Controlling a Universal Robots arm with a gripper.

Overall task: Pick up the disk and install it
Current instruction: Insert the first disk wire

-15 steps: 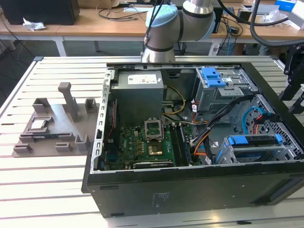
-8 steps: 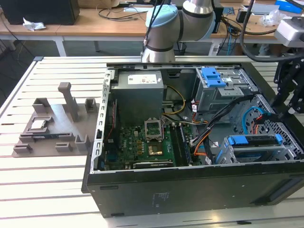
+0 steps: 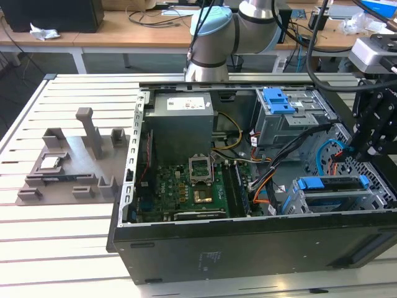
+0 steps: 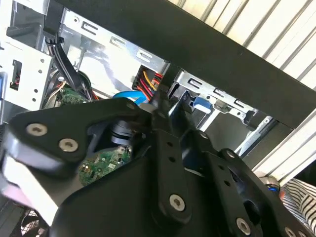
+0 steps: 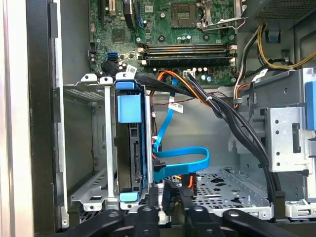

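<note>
Disk (image 5: 131, 148) sits edge-on in its blue frame inside the metal drive cage (image 5: 94, 148) of the open computer case (image 3: 248, 248); in the exterior view the frame's blue top shows at the cage (image 3: 319, 183). No label text legible. Gripper (image 3: 372, 133) hangs just above the case's right end; finger state cannot be told. Blue cable (image 5: 182, 160) loops beside the cage. Motherboard (image 3: 186, 186) beyond.

Counted one open computer case (image 3: 248, 248) on the slatted bench (image 3: 62, 236), one motherboard (image 3: 186, 192) inside it, two blue drive frames: one (image 3: 278, 99) at the far cage, one (image 3: 322, 184) by the near edge. Also one grey fixture plate (image 3: 68, 164), one small square chip (image 3: 49, 163) on it.
</note>
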